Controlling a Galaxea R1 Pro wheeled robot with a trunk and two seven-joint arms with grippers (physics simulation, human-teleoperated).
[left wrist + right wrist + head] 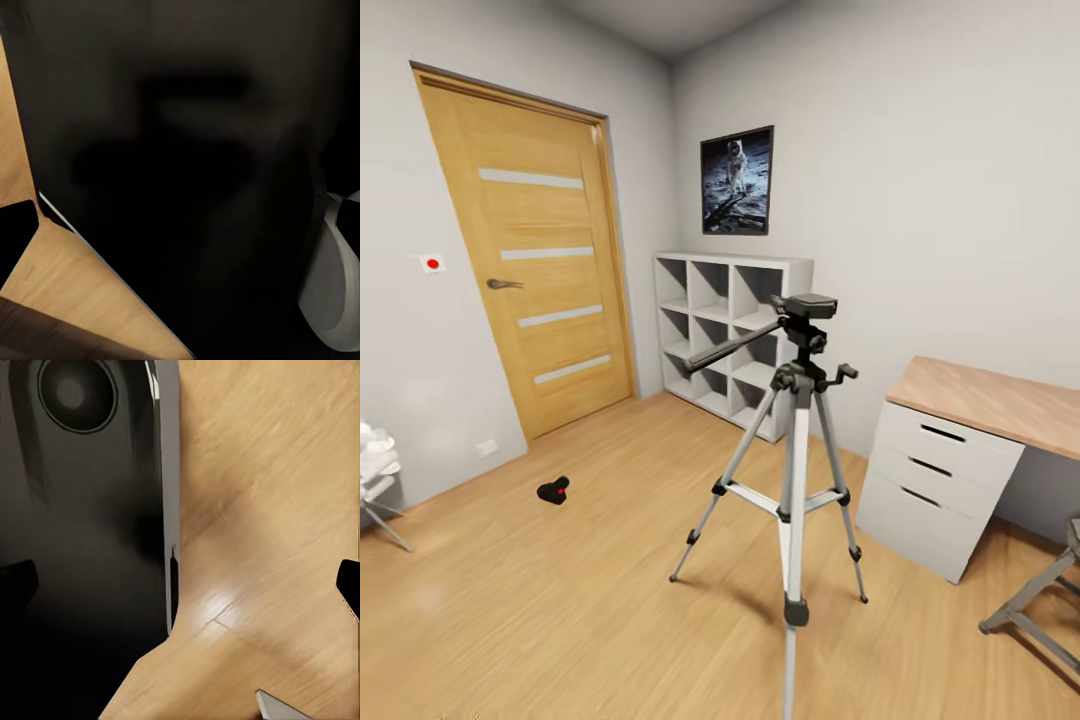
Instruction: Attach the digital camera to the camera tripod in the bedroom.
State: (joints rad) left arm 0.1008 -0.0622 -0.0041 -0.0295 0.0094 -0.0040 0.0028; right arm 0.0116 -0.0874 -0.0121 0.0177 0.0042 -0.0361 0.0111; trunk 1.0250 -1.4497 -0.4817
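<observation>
The camera tripod (797,440) stands on the bedroom's light wood floor mid-room, silver legs spread, black head on top, its long pan handle (732,347) pointing left. The digital camera (554,490), small and black with a red button, lies on the floor to the tripod's left, in front of the wooden door (530,260). In the right wrist view my right gripper (182,585) is open, its black fingertips (15,581) at the frame's sides, with floor and the robot's dark body between them. In the left wrist view my left gripper (180,232) looks open, one fingertip (15,236) over the floor.
A white cube shelf (732,335) stands against the back wall under an astronaut poster (737,181). A wood-topped desk with white drawers (940,480) is at the right, with a chair's grey legs (1035,600) beside it. A white object on a stand (375,470) sits at the left edge.
</observation>
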